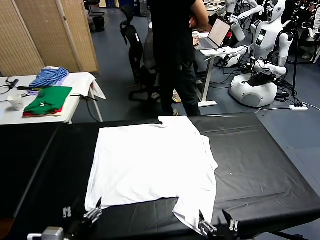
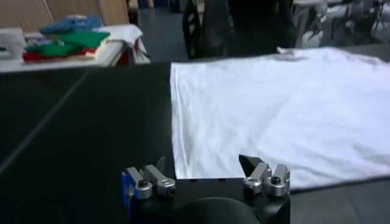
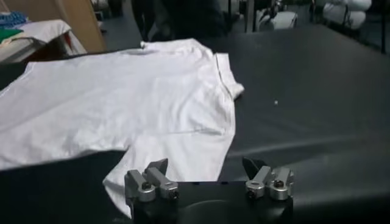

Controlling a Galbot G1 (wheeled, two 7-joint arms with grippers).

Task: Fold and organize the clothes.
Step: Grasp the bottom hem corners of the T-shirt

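Observation:
The white T-shirt [image 1: 150, 165] lies spread flat on the black table [image 1: 260, 170], plain white side up, with no print showing. A flap of it reaches the table's front edge at the near right. My left gripper [image 1: 80, 214] is open and empty at the shirt's near left corner. In the left wrist view the left gripper [image 2: 204, 163] sits just before the shirt's edge [image 2: 274, 103]. My right gripper [image 1: 217, 225] is open and empty beside the near right flap. In the right wrist view the right gripper [image 3: 206, 164] faces that flap of the shirt [image 3: 122, 97].
A white side table [image 1: 75, 82] at the far left holds folded green and red garments [image 1: 47, 100] and a blue striped garment [image 1: 50, 76]. A person in black [image 1: 175, 50] stands behind the black table. A white robot [image 1: 260, 65] and a laptop [image 1: 215, 35] are at the back right.

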